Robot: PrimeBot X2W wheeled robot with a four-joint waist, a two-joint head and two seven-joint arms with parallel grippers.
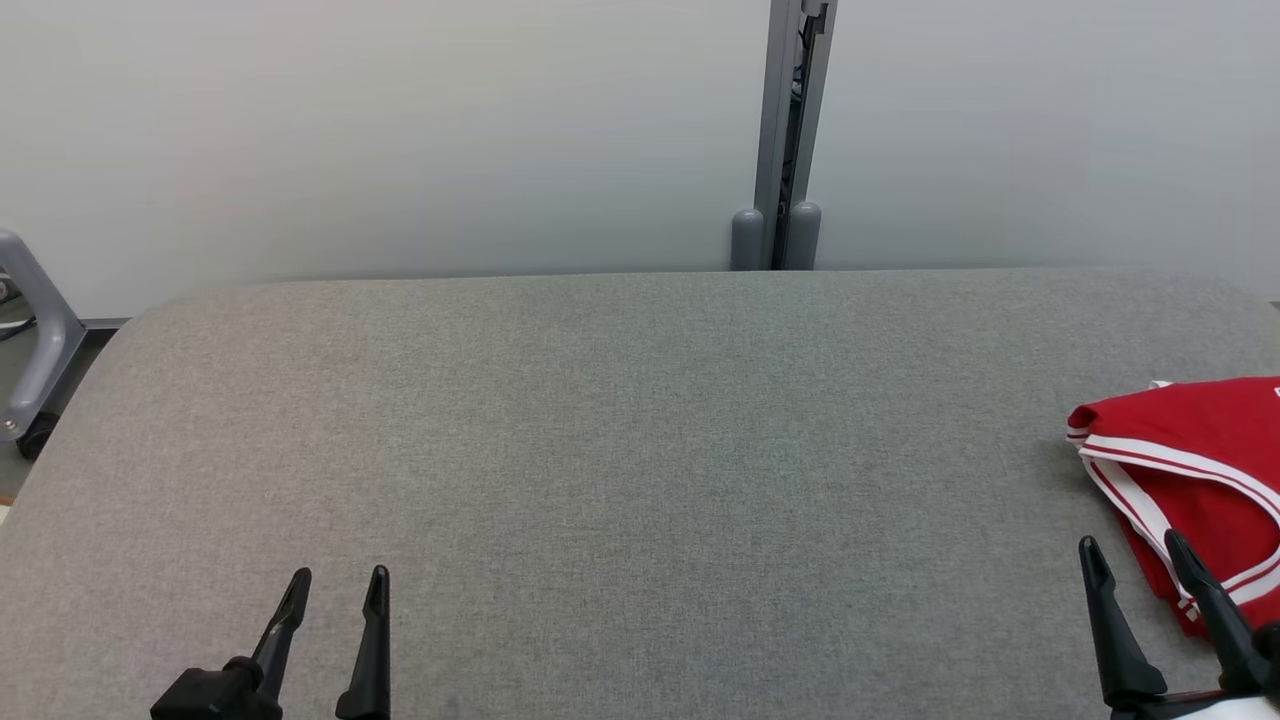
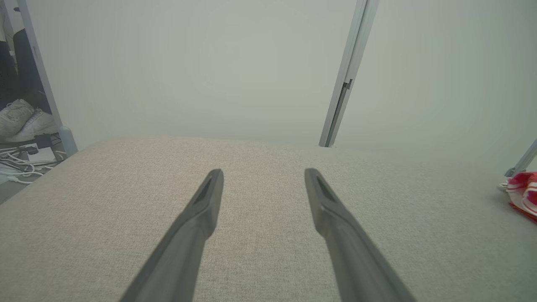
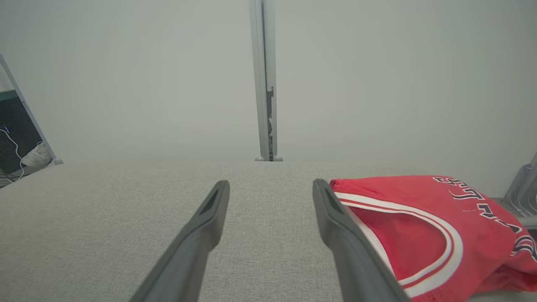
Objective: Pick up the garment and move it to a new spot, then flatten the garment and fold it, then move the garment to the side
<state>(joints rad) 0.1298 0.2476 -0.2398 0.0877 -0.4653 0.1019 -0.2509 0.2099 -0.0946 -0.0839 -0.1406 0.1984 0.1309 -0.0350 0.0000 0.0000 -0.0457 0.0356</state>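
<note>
At the far left a grey frame leg (image 1: 40, 330) on a dark caster stands off the corner of the table (image 1: 640, 430), whose grey fabric top spans the head view. The left gripper (image 1: 339, 576) sits low over the near left part of the table, its 2 dark fingers apart and empty. Behind the table rises a pale panel wall (image 1: 400, 130), and right of centre a grey upright post (image 1: 790, 130) marks the joint between 2 panels. The right gripper (image 1: 1132, 545) is at the near right, its fingers also spread wide with nothing between them. The garment (image 1: 1190, 440), a red jersey with white and dark red trim, lies rumpled at the table's right end, cut off by the picture's edge. The right gripper's outer finger crosses the garment's near edge; it only overlaps the cloth in the picture and does not touch it.

The left wrist view adds 2 pale shoes (image 2: 25, 121) and a tangle of white cables (image 2: 21, 163) on the floor past the table's left end, with the garment well apart at the right. The right wrist view brings the garment close: a curved white-trimmed opening just beside the right-hand finger, dark lettering (image 3: 461, 188) on its far part, and a metal bracket (image 3: 522, 193) behind it.
</note>
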